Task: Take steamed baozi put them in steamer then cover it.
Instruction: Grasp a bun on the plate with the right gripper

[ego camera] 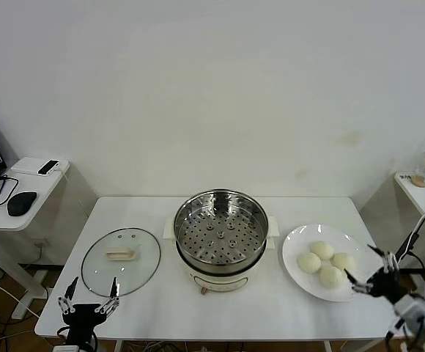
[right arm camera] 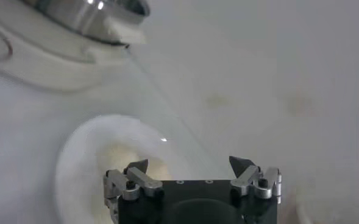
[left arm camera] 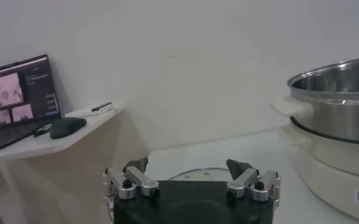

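Taking the round shiny steel steamer [ego camera: 220, 236] with its perforated tray and cream-white base as my landmark, I go from its left side across. My left gripper [ego camera: 89, 298] hangs at the table's near edge, fingers spread and empty, just in front of the round clear glass cover [ego camera: 120, 260], whose cream-white oblong handle lies crosswise. The steamer stands open and empty at the middle. To its right, four smooth, round, cream-white steamed baozi [ego camera: 325, 262] cluster on a flat white round plate [ego camera: 294, 249]. My right gripper [ego camera: 368, 274] hovers at that plate's far-right rim, fingers wide, holding nothing; the buns lie just steamer-ward of it, so my right arm is the nearer one.
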`<state>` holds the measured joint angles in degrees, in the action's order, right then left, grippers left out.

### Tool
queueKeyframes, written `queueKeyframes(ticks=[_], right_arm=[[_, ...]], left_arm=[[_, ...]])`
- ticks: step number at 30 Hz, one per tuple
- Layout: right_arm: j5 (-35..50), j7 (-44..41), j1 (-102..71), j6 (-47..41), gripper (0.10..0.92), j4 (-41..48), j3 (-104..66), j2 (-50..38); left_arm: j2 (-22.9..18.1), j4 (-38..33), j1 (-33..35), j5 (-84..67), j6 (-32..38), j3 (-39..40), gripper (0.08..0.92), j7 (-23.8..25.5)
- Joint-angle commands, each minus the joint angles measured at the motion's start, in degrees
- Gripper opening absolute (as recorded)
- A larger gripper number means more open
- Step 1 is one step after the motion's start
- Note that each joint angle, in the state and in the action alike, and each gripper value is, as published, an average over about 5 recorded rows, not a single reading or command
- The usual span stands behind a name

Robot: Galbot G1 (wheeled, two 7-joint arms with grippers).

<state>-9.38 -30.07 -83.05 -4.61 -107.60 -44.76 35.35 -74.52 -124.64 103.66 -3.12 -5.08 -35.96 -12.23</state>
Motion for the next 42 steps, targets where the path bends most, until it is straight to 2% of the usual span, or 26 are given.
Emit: queueKeyframes(ticks=[1,7,12,16,24,35,42], right_arm=[[-3.8,-10.4,16.6,2.0,0.823,9.4,10.7,-15.4],[-1.1,-21.2,45.6,3.5,0.823,15.1,41.3,-21.9],[1.5,-28.7,50.6,2.4,0.823,15.5,49.8,-25.9],[2.6,-30.3,51.5,2.2,0.823,16.8,53.0,-25.9],[1.6,-29.9,67.3,1.9,0.823,26.2,70.0,-14.1],[-3.2,-30.8,77.3,2.8,0.823,39.9,80.3,2.1],[-7.2,-31.8,78.0,4.2,0.823,45.0,81.4,6.7]], left_arm=[[-0.1,-0.1,-0.3,1.0,-0.4,-0.1,0.823,0.4],[-0.3,-0.3,0.3,1.4,-0.3,-0.3,0.823,0.5],[0.0,-1.1,0.7,1.4,-0.3,-0.9,0.823,0.6],[0.2,-1.7,0.8,1.4,-0.3,-1.2,0.823,0.6],[-0.2,-3.0,1.1,1.5,-0.3,-2.0,0.823,0.6],[-1.7,-3.2,1.1,1.7,-0.3,-3.9,0.823,0.8],[-1.9,-2.7,0.7,1.6,-0.3,-4.6,0.823,0.9]])
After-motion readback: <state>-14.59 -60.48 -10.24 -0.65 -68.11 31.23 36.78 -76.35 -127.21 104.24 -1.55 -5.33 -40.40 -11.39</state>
